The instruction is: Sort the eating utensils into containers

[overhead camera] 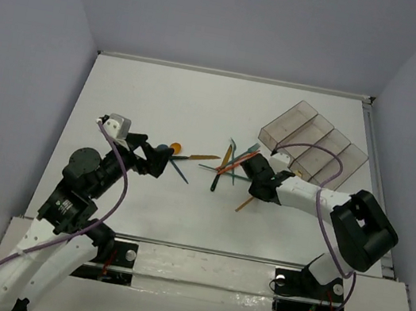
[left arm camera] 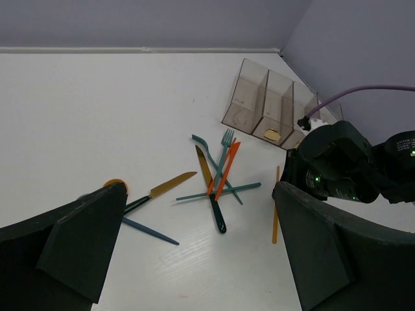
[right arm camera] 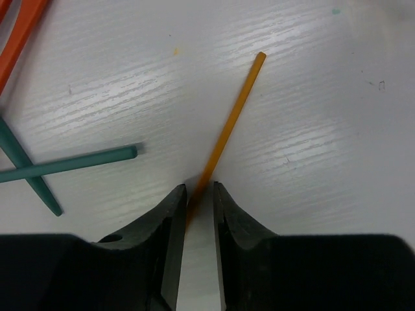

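right gripper [right arm camera: 200, 189] straddling end of orange utensil [right arm camera: 230, 113]; jaws sitting narrow, gap wider than handle, not clamping. orange utensil looking stick-thin and plain, head out of view, lying flat on table [right arm camera: 311, 162] just right of pile [left arm camera: 217, 175]. pile counting six, crossing: three teal, two red-orange, one amber-bladed with dark handle. left of pile, three lying apart: amber knife [left arm camera: 170, 184], blue stick [left arm camera: 150, 232], orange spoon [left arm camera: 116, 184]. left gripper [overhead camera: 162, 162] hovering there, jaws gaping wide, carrying nothing. containers [overhead camera: 288, 121] sitting beyond pile, right: four smoky translucent bins joined.

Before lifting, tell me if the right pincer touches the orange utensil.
Cannot tell. Right wrist view: utensil lies between the pincer fingers, close against one; contact unclear.
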Motion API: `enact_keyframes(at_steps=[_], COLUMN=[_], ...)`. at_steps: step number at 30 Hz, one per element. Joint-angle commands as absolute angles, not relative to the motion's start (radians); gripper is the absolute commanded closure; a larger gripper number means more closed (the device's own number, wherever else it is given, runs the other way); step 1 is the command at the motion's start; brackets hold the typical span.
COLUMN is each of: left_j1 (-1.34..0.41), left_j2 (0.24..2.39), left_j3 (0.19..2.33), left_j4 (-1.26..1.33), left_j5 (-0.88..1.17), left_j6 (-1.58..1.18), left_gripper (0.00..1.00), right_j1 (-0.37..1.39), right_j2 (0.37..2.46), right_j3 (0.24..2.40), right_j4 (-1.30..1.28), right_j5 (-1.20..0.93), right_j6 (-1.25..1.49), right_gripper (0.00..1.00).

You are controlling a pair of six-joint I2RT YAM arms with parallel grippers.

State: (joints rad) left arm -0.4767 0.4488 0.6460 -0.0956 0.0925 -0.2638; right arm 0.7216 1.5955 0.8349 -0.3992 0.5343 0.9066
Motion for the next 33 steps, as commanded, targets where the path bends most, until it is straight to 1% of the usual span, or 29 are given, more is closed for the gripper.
enact_keyframes(at_steps=[1, 5, 6, 7, 9, 17, 20, 21, 24, 26, 27, 31, 32, 33], left_j1=[-0.483, -0.483, -0.483, -0.483, -0.483, -0.483, -0.483, -0.483, -0.483, -0.483, -0.483, -0.483, -0.483, -0.483], left_j2=[0.459, 0.465, 0.465, 0.466, 0.466, 0.485, 0.488, 0.488, 0.489, 0.494, 0.495, 0.5, 0.503, 0.505], left_j3=[0.695, 0.695, 0.695, 0.695, 0.696, 0.699, 0.701, 0.701, 0.701, 0.701, 0.701, 0.703, 0.704, 0.704], left_j4=[-0.058, -0.055, -0.057, -0.057, -0.058, -0.057, -0.06, -0.06, -0.063, -0.064, -0.064, -0.06, -0.058, -0.057], left_j5=[0.103, 0.109, 0.107, 0.107, 0.109, 0.115, 0.112, 0.106, 0.098, 0.095, 0.097, 0.097, 0.097, 0.097], left_j6=[-0.264, -0.264, -0.264, -0.262, -0.262, -0.259, -0.258, -0.258, -0.256, -0.255, -0.255, -0.252, -0.252, -0.252], left_gripper=[0.01, 0.01, 0.01, 0.01, 0.01, 0.01, 0.01, 0.01, 0.01, 0.01, 0.01, 0.01, 0.01, 0.01], right_j1=[0.727, 0.727, 0.727, 0.727, 0.727, 0.727, 0.727, 0.71, 0.643, 0.559, 0.478, 0.312, 0.229, 0.201], right_j2=[1.612, 1.582, 1.582, 1.557, 1.52, 1.235, 1.197, 1.198, 1.213, 1.212, 1.207, 1.227, 1.265, 1.29], right_j3=[0.77, 0.747, 0.747, 0.747, 0.75, 0.741, 0.776, 0.793, 0.863, 0.89, 0.9, 0.937, 0.954, 0.988], right_j4=[-0.35, -0.35, -0.357, -0.368, -0.394, -0.376, -0.359, -0.353, -0.319, -0.292, -0.253, -0.19, -0.193, -0.19], right_j5=[0.552, 0.567, 0.574, 0.583, 0.607, 0.609, 0.63, 0.659, 0.655, 0.634, 0.594, 0.48, 0.445, 0.404], right_j6=[0.968, 0.977, 0.974, 0.966, 0.956, 0.85, 0.787, 0.764, 0.658, 0.574, 0.543, 0.456, 0.446, 0.436], right_gripper=[0.79, 0.96, 0.96, 1.0, 1.0, 1.0, 1.0, 1.0, 1.0, 1.0, 1.0, 1.0, 1.0, 1.0])
